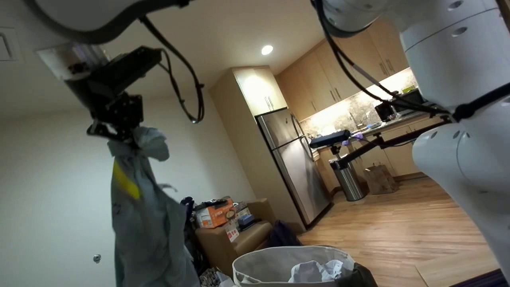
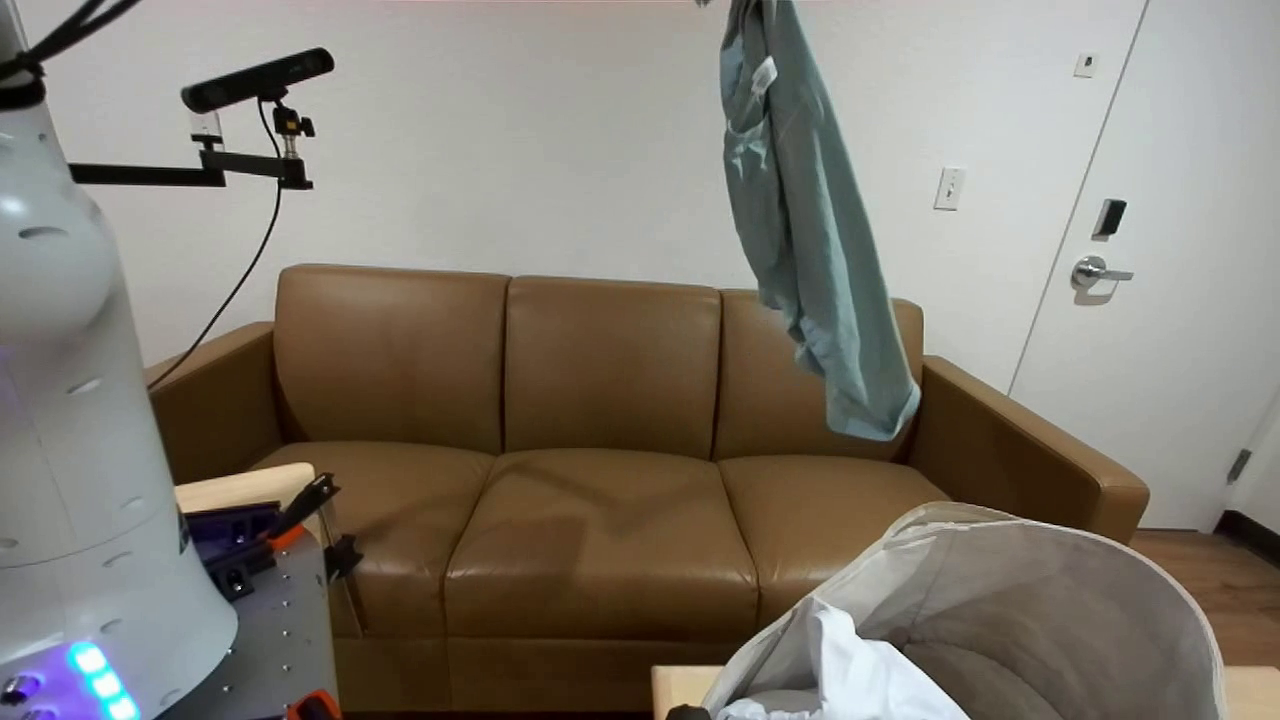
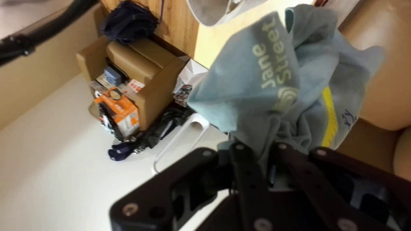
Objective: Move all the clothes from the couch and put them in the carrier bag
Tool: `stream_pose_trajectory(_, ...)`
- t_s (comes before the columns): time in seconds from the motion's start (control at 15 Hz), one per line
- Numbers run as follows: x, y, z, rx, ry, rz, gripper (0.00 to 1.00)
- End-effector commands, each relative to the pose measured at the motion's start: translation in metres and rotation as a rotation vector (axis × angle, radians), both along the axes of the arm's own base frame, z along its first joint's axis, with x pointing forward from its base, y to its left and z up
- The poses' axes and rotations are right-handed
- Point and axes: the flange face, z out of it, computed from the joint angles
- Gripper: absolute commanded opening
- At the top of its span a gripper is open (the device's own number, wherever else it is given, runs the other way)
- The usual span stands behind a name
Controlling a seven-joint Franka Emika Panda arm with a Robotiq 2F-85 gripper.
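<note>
My gripper point(image 1: 129, 139) is shut on a blue-grey garment point(image 1: 147, 223) with a yellow stripe and lettering. The garment hangs down high in the air, also in an exterior view point(image 2: 810, 230), where the gripper is out of frame. In the wrist view the cloth point(image 3: 250, 86) is pinched between the fingers point(image 3: 261, 150). The carrier bag, an off-white open fabric bag point(image 2: 1060, 580), also shows in an exterior view point(image 1: 259, 261) and the wrist view point(image 3: 210, 14). White cloth point(image 2: 880, 680) lies inside it. The brown couch point(image 2: 600, 530) stands behind the bag; the garment hangs in front of its right part.
The bag stands on a light wooden table point(image 2: 680, 685). A camera on a black bracket point(image 2: 260, 80) projects beside the arm's base. A brown armchair point(image 1: 217, 243) bears boxes, including an orange one point(image 1: 219, 213). A dark item point(image 1: 358, 277) is at the bag's rim.
</note>
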Motion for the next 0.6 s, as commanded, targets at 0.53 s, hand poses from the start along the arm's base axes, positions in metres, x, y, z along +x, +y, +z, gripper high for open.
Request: stream_pose_trajectory(0.53,-0.007,-0.016,-0.003,-0.029,-0.018,-0.046,0.04)
